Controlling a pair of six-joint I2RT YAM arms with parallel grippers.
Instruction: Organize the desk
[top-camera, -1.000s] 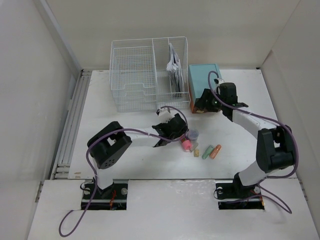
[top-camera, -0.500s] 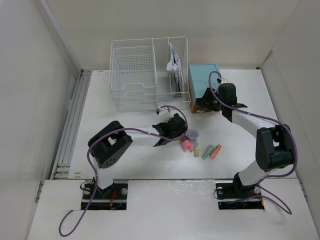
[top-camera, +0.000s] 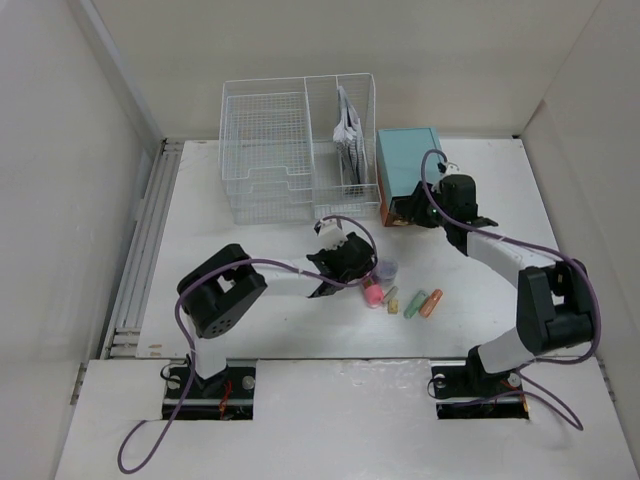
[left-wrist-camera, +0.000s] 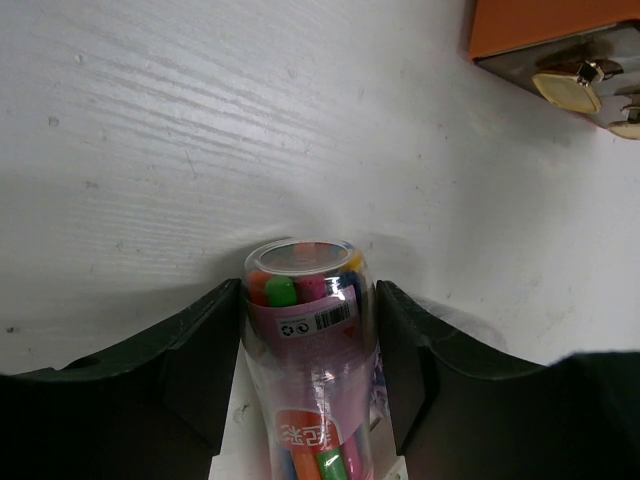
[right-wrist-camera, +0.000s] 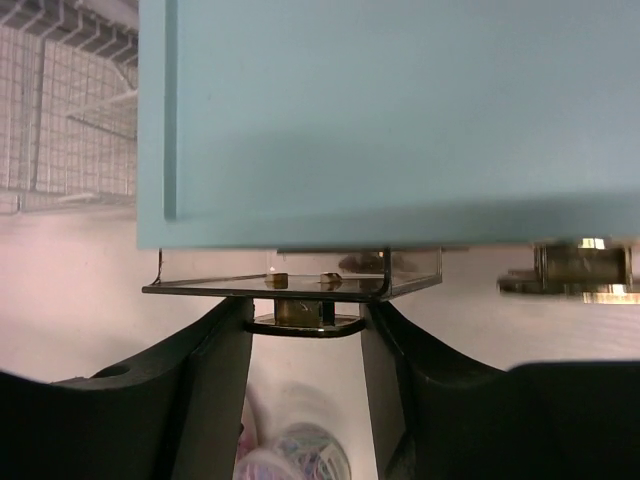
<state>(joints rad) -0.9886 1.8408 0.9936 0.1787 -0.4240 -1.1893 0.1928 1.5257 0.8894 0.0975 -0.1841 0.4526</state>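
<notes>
Pinching a marker tube (left-wrist-camera: 305, 340) lying toward the near edge of the surface (top-camera: 200, 220), the half-closed left claw (left-wrist-camera: 308, 300) should lift it level. The right claw (right-wrist-camera: 305, 315), half-closed on the drawer handle (right-wrist-camera: 303, 325) of the teal box (right-wrist-camera: 380, 110) by the far edge, should pull straight.

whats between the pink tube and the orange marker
Top view: a small tan stub and a green marker lie on the desk between the pink tube and the orange marker.

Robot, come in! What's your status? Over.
Left hand grips marker tube, flat on desk. Right hand pinches drawer handle. Loose markers beside tube.
</notes>
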